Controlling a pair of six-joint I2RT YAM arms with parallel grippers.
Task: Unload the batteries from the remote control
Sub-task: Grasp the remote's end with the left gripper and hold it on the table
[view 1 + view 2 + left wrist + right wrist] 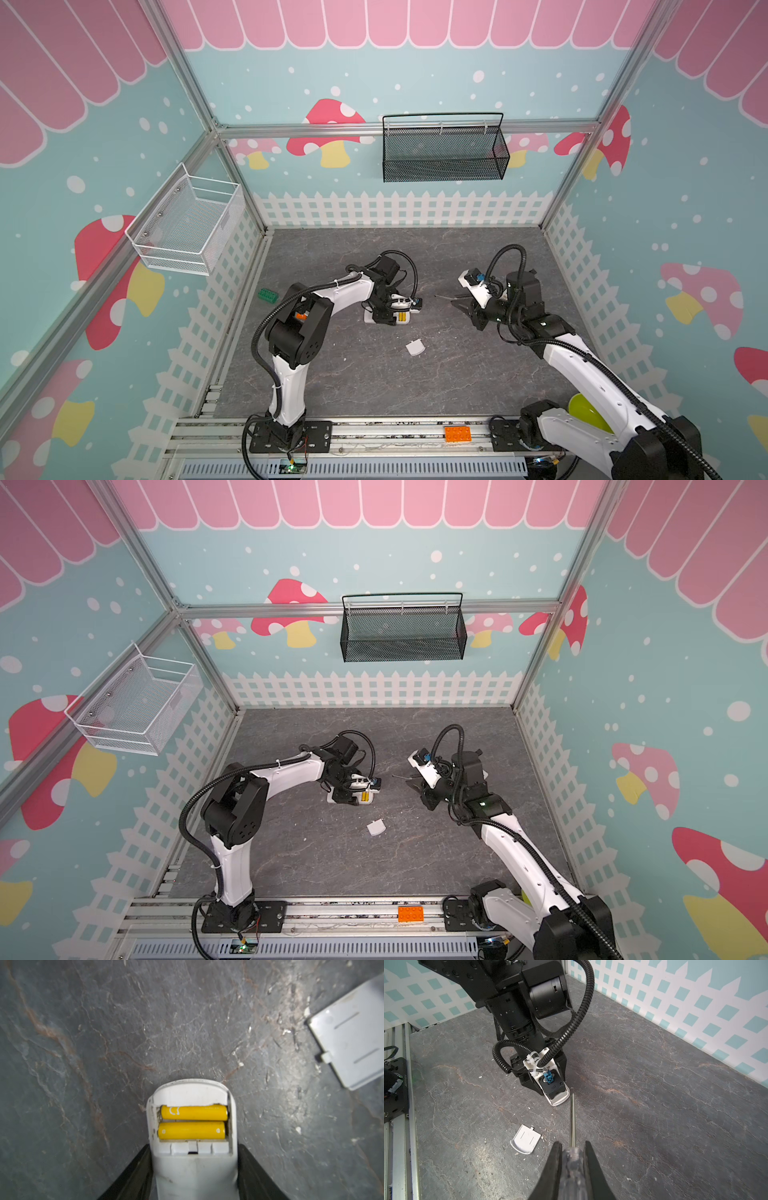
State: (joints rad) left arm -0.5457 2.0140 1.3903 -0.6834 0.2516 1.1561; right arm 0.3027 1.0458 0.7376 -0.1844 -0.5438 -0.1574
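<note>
now left claw (193, 1147) grips remote (195, 1172), batteries (192, 1130) exposed; right claw (573, 1144) holds screwdriver (572, 1158)

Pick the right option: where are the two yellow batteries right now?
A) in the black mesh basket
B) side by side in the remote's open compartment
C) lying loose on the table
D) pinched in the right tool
B: the left wrist view shows both yellow batteries seated side by side in the open compartment of the white remote, while the detached cover lies apart on the table.

Left arm (345, 291) and right arm (575, 359) lowered, jaws clamped.
</note>
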